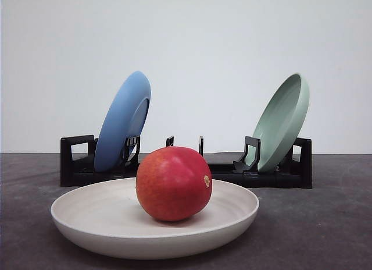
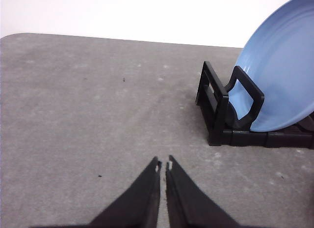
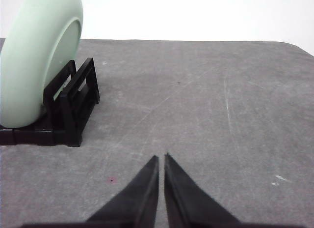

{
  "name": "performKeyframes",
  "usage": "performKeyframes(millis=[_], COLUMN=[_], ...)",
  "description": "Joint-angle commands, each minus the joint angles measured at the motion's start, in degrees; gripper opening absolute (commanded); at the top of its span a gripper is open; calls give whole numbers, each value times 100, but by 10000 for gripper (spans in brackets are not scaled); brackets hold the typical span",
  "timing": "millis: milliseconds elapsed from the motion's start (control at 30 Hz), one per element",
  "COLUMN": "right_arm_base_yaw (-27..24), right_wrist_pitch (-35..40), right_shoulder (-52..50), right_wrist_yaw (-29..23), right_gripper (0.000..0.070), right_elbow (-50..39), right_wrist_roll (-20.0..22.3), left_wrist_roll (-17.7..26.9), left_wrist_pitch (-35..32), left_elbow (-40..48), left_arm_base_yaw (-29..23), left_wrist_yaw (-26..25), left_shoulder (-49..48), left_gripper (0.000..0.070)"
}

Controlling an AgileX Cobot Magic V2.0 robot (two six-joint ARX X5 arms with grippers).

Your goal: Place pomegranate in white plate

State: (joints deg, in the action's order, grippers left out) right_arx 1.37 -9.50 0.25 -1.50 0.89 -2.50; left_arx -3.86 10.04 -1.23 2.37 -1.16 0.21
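Grey table (image 1: pixel 325 223), pale wall (image 1: pixel 203 43); pomegranate (image 1: pixel 173 183) in white plate (image 1: pixel 87 223).

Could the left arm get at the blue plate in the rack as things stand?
Probably yes: the left gripper, shut and holding nothing, has bare table ahead, and the blue plate leans exposed in the black rack.
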Motion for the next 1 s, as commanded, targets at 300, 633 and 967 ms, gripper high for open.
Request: performKeyframes(millis=[300, 633, 967], right_arm_base_yaw=[-11, -11, -11], right_wrist_pitch=[48, 48, 48], right_shoulder=[-4, -4, -4], right_wrist_yaw=[-4, -4, -4], right_gripper=[16, 16, 16], right_elbow=[-26, -26, -26], right_wrist_roll=[-48, -48, -48], left_wrist_roll=[55, 55, 55], left_wrist_pitch=[-87, -87, -87], left_elbow=[55, 55, 55], left_arm_base_yaw=[4, 4, 4], left_wrist_yaw=[28, 28, 28], left_shoulder=[-2, -2, -2], left_gripper=[0, 0, 0])
